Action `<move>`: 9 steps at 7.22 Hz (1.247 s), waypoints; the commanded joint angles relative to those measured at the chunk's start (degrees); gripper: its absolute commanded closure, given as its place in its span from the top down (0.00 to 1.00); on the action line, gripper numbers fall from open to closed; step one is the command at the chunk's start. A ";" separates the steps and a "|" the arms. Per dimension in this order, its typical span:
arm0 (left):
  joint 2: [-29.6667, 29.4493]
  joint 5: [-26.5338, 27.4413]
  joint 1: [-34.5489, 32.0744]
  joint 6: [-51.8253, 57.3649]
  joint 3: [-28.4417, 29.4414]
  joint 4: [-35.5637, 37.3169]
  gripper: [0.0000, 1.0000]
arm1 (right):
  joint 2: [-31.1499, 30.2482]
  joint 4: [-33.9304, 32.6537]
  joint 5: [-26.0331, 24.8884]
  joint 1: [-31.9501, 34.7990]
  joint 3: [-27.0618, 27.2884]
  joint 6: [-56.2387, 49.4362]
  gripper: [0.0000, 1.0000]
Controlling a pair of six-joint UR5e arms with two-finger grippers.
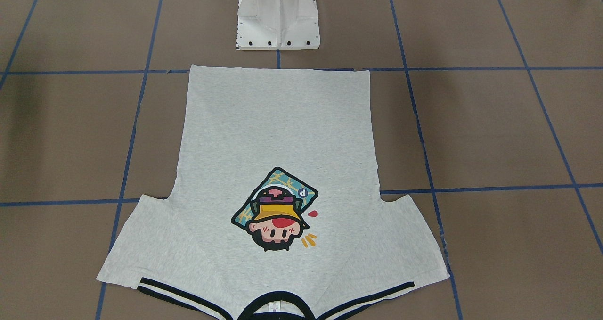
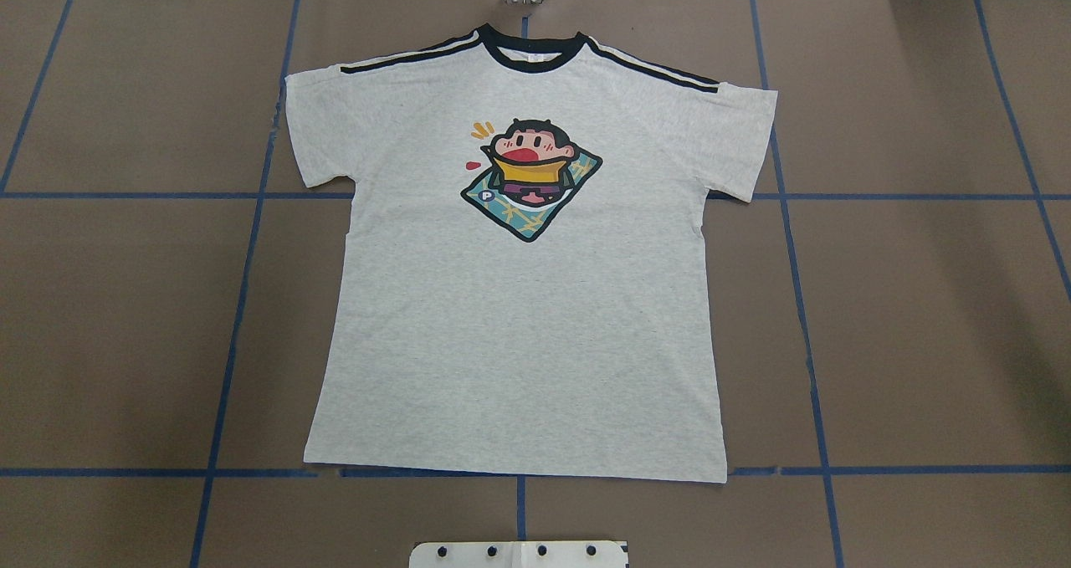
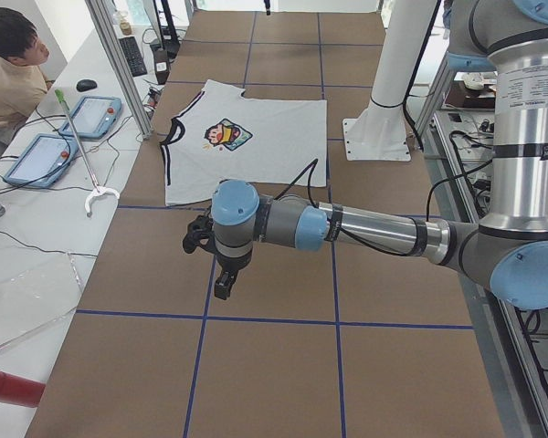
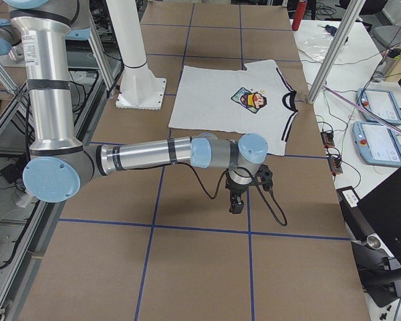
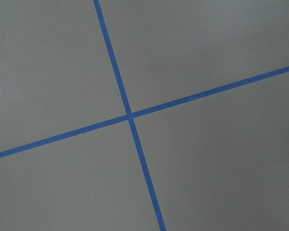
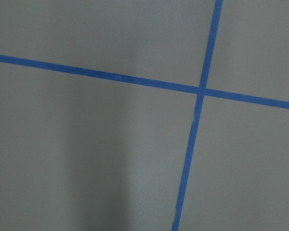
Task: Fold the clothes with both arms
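Looking down from overhead, I see the T-shirt [image 2: 510,325] spread flat, print side up, in the middle of the table [image 2: 920,300]. Its black collar [image 2: 530,53] is on the far side from the robot and its hem lies near the white pedestal [image 1: 278,18]. Both sleeves lie open to the sides, and the cartoon print [image 2: 530,179] sits on the chest. The left arm [image 3: 374,230] stretches over the brown surface, well apart from the shirt on its left. The left gripper [image 3: 223,287] points down and appears to hang well clear of the table, though the side angle is poor for that. The right arm [image 4: 154,155] reaches out likewise on the right, with the right gripper [image 4: 236,202] pointing down. Each claw shows only from a side camera, so I cannot tell whether either is spread or pressed together. Both wrist cameras show only table and crossing blue tape lines [image 5: 130,115]. A person [image 3: 9,64] sits at the bench beyond the collar.
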 commanded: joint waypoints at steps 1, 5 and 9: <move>-0.20 0.00 0.09 -0.17 -0.38 0.22 1.00 | -0.47 0.49 0.45 0.00 0.20 -0.01 1.00; 0.15 -0.17 0.09 -0.26 -1.51 -0.13 1.00 | 1.54 3.31 0.09 -2.01 0.20 3.23 1.00; 0.15 -0.09 0.09 -0.26 -2.75 -0.22 1.00 | 13.45 34.44 -1.22 -13.43 -14.24 38.06 1.00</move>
